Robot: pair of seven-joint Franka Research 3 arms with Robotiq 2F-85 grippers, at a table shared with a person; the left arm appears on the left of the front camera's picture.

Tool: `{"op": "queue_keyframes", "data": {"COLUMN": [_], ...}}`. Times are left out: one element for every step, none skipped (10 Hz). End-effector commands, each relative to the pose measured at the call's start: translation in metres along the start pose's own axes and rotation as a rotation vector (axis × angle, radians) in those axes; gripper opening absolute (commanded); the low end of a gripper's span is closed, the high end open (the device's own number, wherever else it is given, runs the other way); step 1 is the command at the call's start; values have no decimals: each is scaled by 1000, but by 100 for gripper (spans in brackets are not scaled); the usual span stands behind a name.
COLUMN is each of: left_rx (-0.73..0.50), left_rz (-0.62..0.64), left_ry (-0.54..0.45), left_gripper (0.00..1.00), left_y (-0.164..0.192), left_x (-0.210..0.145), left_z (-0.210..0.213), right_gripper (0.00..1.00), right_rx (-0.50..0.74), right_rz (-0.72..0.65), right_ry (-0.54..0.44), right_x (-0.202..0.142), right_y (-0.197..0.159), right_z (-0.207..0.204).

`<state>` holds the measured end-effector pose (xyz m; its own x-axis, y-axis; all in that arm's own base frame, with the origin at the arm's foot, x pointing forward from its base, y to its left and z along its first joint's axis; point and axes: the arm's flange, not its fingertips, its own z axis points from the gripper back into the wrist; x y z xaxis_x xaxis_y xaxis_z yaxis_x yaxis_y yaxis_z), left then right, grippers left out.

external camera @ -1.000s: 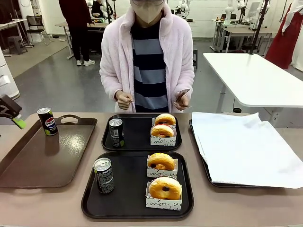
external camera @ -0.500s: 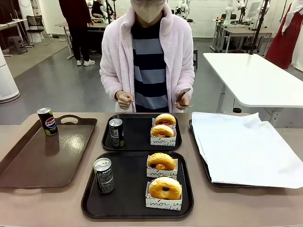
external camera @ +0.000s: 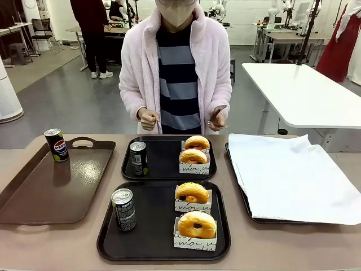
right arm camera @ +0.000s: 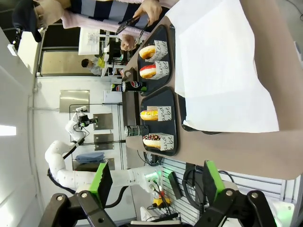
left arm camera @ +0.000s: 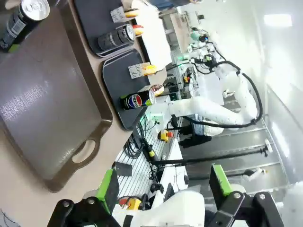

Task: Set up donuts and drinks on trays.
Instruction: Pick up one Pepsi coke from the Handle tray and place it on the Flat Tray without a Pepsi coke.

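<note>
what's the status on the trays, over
Left claw open, right claw open, both empty. Near tray and far tray: one can, two donuts each. Spare can on brown tray.

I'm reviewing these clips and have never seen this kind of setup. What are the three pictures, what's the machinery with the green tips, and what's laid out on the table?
One picture looks across the table at a person; the other two come from cameras on the robot's wrists, so they look tilted. The green-tipped prongs are the left gripper and right gripper, both open and holding nothing. Two black trays, the near tray and far tray, each carry a soda can and two boxed donuts. A third can stands on the brown tray. A paper-lined tray sits at right. The person's hand holds tongs.
</note>
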<state>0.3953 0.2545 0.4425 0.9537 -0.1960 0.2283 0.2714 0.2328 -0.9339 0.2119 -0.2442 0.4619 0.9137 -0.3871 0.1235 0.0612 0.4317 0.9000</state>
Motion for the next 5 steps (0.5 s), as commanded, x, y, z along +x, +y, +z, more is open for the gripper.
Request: {"op": "queue_keyframes", "data": {"left_rx": [-37, -51, -62, -53, -24], "left_rz": [20, 39, 59, 67, 72], "left_ry": [-4, -6, 1, 13, 10], "left_gripper": [100, 100, 100, 100, 100], "left_y": [21, 28, 30, 27, 22], "left_x": [-1, -10, -21, -27, -31], "left_z": [38, 42, 42, 39, 38], "right_gripper": [100, 100, 100, 100, 100], "right_rx": [26, 26, 26, 26, 26], "right_rz": [15, 15, 15, 15, 15], "right_ry": [-12, -12, -12, -12, -12], "right_x": [1, 1, 1, 1, 1], "right_y": [1, 1, 1, 1, 1], "right_z": [-1, -1, -1, -1, -1]}}
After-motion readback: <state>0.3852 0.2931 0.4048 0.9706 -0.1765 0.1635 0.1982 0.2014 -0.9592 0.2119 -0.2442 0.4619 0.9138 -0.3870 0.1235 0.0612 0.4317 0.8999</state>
